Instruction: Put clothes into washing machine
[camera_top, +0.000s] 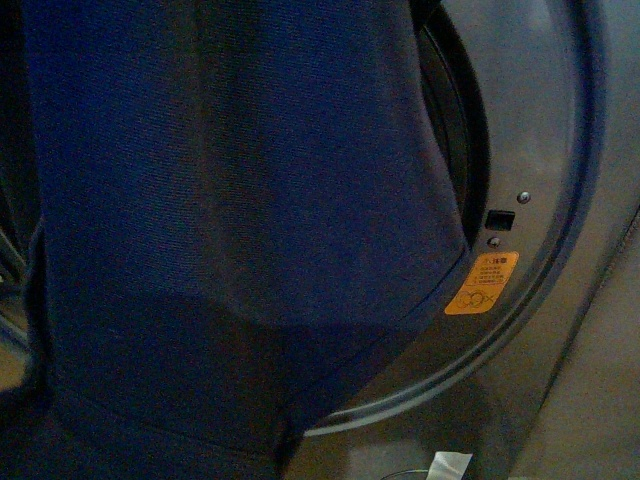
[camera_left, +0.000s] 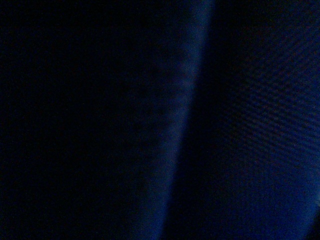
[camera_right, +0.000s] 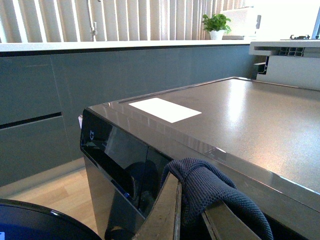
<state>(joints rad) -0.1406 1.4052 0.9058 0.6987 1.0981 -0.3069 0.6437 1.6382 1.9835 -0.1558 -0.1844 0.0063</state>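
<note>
First, the front view. The clothes (camera_top: 230, 200) hang as a dark navy sheet directly in front of the washing machine (camera_top: 560, 150), covering most of its drum mouth. The lower hem of the fabric lies below the bottom of the opening. To the right of the fabric, the grey door recess of the machine is exposed. An orange sticker (camera_top: 481, 284) sits on that recess, just below a small black latch slot (camera_top: 500, 220). A white scrap (camera_top: 448, 465) lies beneath the machine front. No gripper appears in this view.

Next, the left wrist view. This picture is dark and nothing is read from it. The left gripper is not visible anywhere, so the position of its fingers cannot be told.

Last, the right wrist view. The right gripper (camera_right: 192, 197) is level with the top front edge of the washing machine (camera_right: 240, 115). Its fingers (camera_right: 165, 215) are clamped on a bunched fold of the clothes (camera_right: 210, 187), which loops up over them. A white rectangle (camera_right: 165, 110) lies flat on the machine's lid. The glossy black control panel (camera_right: 115, 160) runs under the lid edge. The black-rimmed door (camera_right: 30, 220) stands open beside the machine. Grey cabinets (camera_right: 50, 95) stand behind the machine, and a potted plant (camera_right: 216, 25) stands further behind.
</note>
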